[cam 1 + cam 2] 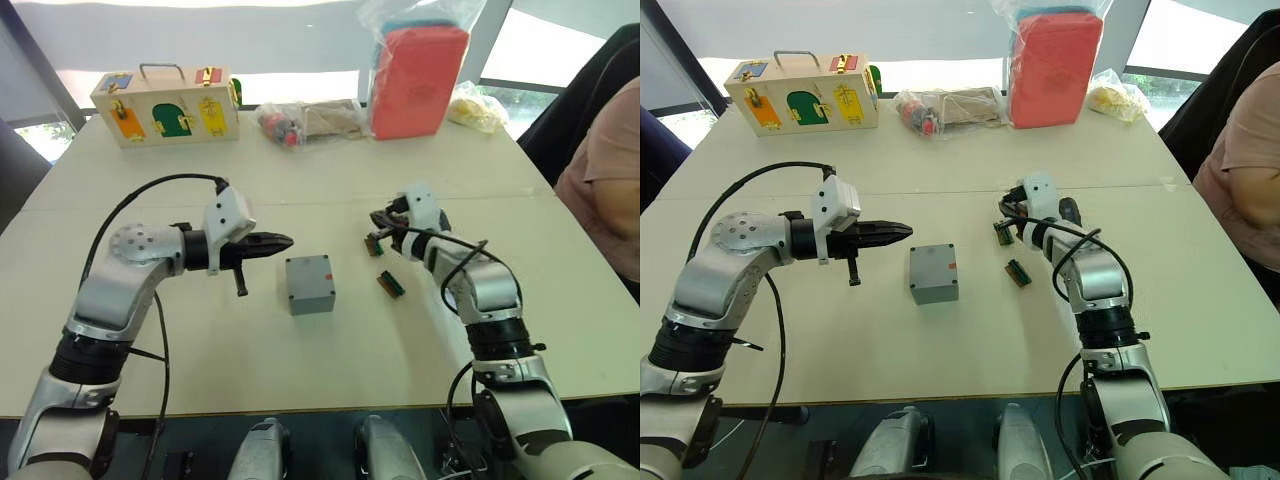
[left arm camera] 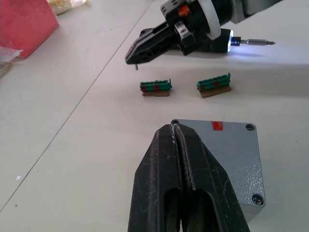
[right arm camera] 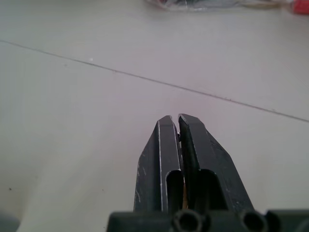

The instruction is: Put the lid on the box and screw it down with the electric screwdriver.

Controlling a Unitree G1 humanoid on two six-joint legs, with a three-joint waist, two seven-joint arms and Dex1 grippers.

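Both pairs of jaws are shut: the left gripper (image 1: pixel 283 241) hovers empty just beside the lidded box (image 1: pixel 309 284) at mid-table, the right gripper (image 2: pixel 131 57), a small screw in its tips, near two green connector strips (image 2: pixel 155 87). On the table by the right gripper lies the lit electric screwdriver (image 2: pixel 244 42).

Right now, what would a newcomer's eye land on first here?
The grey box at the middle of the table, lid already on it, with the left gripper shut just beside it. Next, the electric screwdriver, tip lit, by the right gripper, near two green connector strips.
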